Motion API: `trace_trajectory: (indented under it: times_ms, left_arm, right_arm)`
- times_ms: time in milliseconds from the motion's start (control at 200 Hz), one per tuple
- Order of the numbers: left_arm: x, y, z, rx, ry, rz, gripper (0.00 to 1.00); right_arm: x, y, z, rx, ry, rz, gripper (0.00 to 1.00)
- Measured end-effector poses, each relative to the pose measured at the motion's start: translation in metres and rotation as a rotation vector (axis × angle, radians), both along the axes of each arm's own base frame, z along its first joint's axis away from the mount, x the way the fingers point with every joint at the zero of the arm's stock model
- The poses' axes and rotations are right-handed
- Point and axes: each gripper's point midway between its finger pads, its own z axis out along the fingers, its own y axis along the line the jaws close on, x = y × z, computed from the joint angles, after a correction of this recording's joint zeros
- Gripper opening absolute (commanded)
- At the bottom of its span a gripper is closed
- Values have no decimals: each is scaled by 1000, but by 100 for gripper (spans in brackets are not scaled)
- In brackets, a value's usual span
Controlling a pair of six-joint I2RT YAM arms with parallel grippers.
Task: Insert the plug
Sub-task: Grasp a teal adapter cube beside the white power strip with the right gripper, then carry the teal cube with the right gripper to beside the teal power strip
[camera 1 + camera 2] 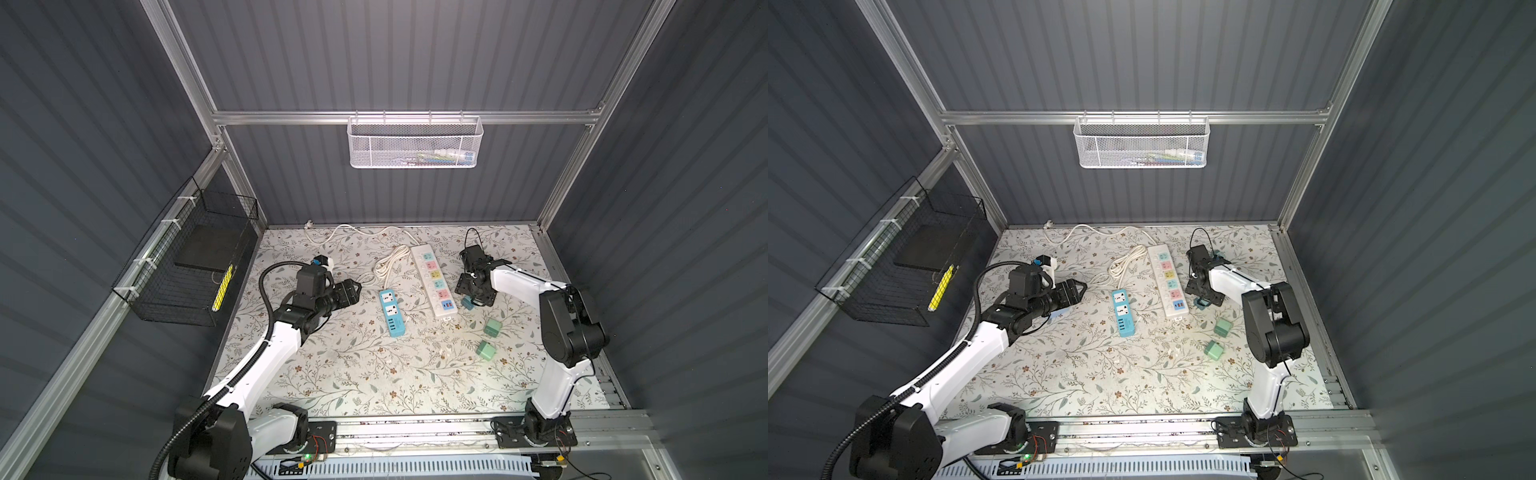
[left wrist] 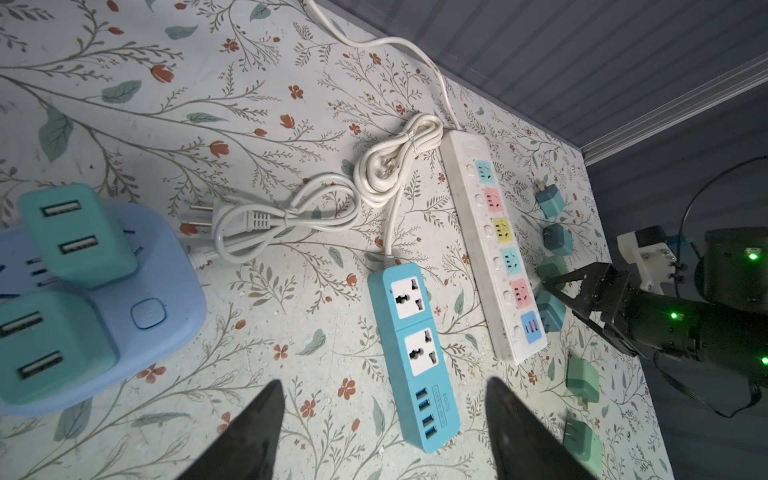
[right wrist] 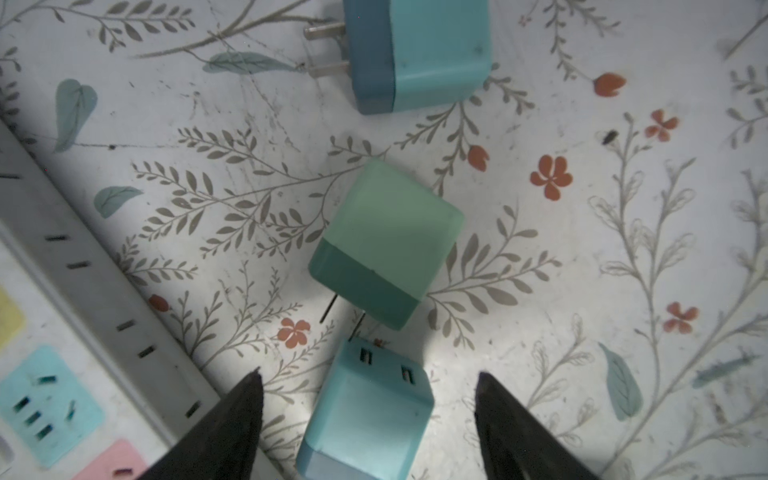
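Right gripper [image 3: 369, 374] spread wide, straddling a small teal cube charger plug [image 3: 365, 415] without touching it, plug lying right of centre in both top views beside the long white multi-socket power strip [image 1: 434, 282], left gripper [image 2: 384, 381] wide apart, empty

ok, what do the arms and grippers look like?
The left arm and right arm: white shell links, black joint housings. Left has a black corrugated conduit, right a thin black cable loop. The left gripper and right gripper: black, tapered pointed fingers; green LEDs on the right's body.
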Motion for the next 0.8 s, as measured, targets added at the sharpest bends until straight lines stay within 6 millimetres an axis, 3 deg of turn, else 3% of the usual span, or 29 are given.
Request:
trace_trajectory:
  times_ms: [275,545,800]
  left_arm:
    - [0,0,1,-1,-3,0,76]
    - [0,0,0,0,-1,0,76]
    - [-3,1,-3,8,18,1,77]
  right_arm:
    - [-11,2,-12,23,38,-10,71]
    - [-20,3,-23,44,65,-2,45]
    - [-23,5,-10,51,26,39,37]
